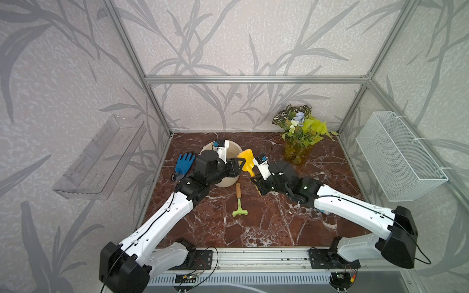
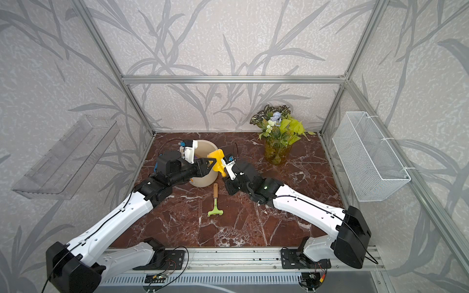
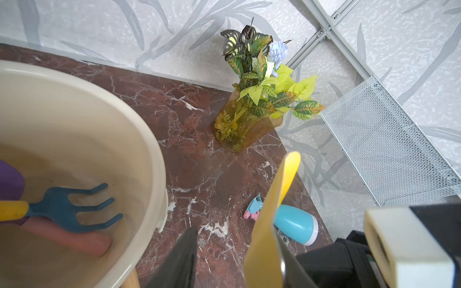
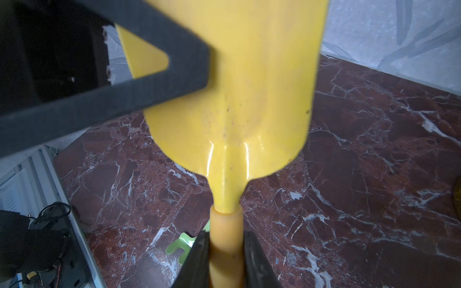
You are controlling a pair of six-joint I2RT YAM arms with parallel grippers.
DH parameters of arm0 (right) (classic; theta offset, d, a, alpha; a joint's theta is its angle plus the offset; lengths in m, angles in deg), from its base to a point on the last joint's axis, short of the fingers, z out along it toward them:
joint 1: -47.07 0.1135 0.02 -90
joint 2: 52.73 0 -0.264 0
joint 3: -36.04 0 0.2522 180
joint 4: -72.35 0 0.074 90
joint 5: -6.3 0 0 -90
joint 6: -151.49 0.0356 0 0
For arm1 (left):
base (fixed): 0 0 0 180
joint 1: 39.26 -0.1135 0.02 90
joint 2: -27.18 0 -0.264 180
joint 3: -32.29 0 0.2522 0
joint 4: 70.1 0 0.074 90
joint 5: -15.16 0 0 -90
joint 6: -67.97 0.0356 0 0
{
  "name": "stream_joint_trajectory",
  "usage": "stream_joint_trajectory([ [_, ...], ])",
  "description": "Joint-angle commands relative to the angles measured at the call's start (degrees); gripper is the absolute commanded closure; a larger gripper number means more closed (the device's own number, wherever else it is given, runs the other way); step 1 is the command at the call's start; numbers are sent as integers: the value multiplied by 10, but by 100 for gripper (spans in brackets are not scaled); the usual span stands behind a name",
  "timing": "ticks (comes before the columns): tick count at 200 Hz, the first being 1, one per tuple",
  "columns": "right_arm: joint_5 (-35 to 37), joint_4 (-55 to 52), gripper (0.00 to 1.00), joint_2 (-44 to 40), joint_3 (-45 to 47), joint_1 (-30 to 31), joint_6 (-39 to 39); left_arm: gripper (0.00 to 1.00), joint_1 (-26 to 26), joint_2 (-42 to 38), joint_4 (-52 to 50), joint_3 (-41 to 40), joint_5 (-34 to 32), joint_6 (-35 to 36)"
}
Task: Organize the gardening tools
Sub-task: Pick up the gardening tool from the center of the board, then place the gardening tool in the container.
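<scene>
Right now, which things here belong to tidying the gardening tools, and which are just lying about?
Job: yellow scoop, green rake, blue fork, purple trowel, spray bottle, bucket.
Lying about: plant, clear shelf, wire basket; blue glove, unclear.

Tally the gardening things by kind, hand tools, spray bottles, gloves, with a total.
Hand tools: 4 (yellow plastic scoop, blue plastic fork, pink-handled purple trowel, tan-handled green rake)
Spray bottles: 1 (light-blue-and-pink plastic bottle)
Gloves: 1 (blue glove)
Total: 6

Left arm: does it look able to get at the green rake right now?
Likely yes, once free: the green rake lies uncovered on the table near it, but the left gripper straddles the yellow scoop that the right gripper holds.
</scene>
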Motion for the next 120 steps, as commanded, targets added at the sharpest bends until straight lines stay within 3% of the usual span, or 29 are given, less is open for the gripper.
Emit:
stream_joint_trajectory([
  [1, 2, 26, 96, 2, -20, 10, -19, 71, 0, 6, 21, 28, 16, 2],
  [35, 10, 30, 94, 7, -30, 10, -23, 100, 0, 11, 27, 32, 17, 6],
  [53, 21, 33, 89, 7, -37, 9, -25, 100, 0, 10, 21, 37, 9, 15],
  [59, 26, 32, 81, 7, -38, 10, -25, 100, 0, 9, 19, 41, 4, 20],
  [67, 42, 31, 63, 7, -42, 9, -24, 100, 0, 9, 11, 49, -7, 30],
  [86, 78, 32, 45, -1, -37, 9, -21, 100, 0, 11, -25, 85, -54, 64],
  [97, 98, 36, 38, -8, -30, 8, -17, 100, -1, 12, -47, 110, -88, 85],
  [120, 122, 42, 35, -28, -10, 1, -7, 100, -3, 21, -89, 165, -167, 130],
])
